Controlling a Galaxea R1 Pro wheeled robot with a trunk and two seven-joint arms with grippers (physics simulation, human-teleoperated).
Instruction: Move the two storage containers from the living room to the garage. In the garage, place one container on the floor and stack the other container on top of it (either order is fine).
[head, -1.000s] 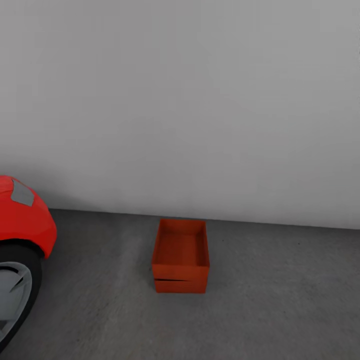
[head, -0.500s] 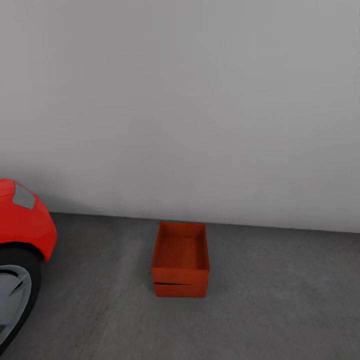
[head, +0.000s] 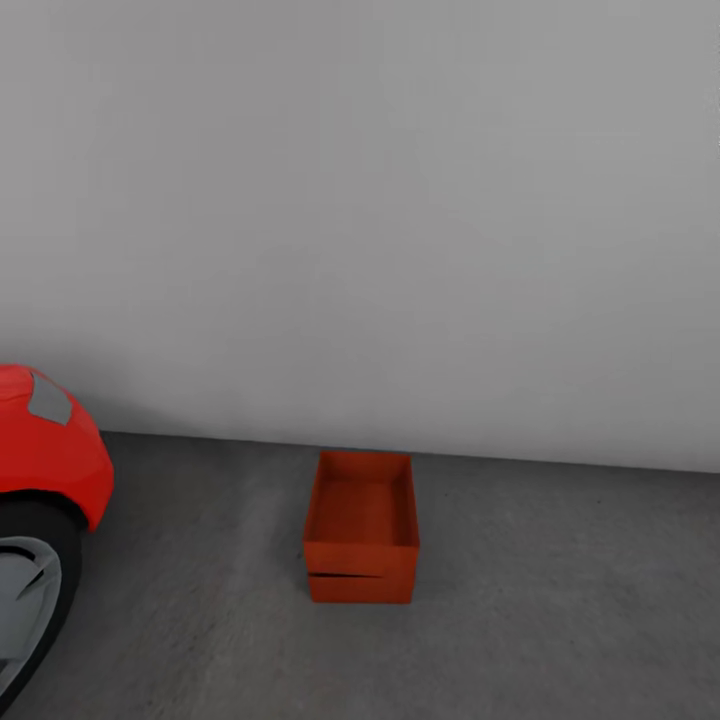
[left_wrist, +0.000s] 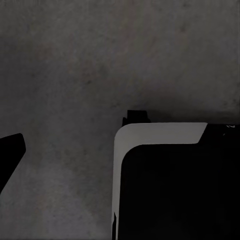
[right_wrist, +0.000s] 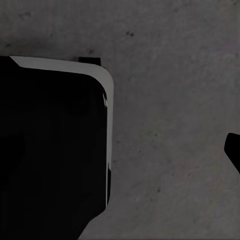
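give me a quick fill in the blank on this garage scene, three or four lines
1. The two storage containers are ____ one on the other.
2. They rest on the grey concrete ____.
3. To their left stands a ____ car.
4. Behind them rises a plain pale grey ____.

Missing words: stacked; floor; red; wall

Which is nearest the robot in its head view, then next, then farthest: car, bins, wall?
1. Car: at the left, its wheel running down to the picture's bottom edge.
2. Bins: stacked on the floor, in the middle.
3. Wall: behind the bins, across the whole view.
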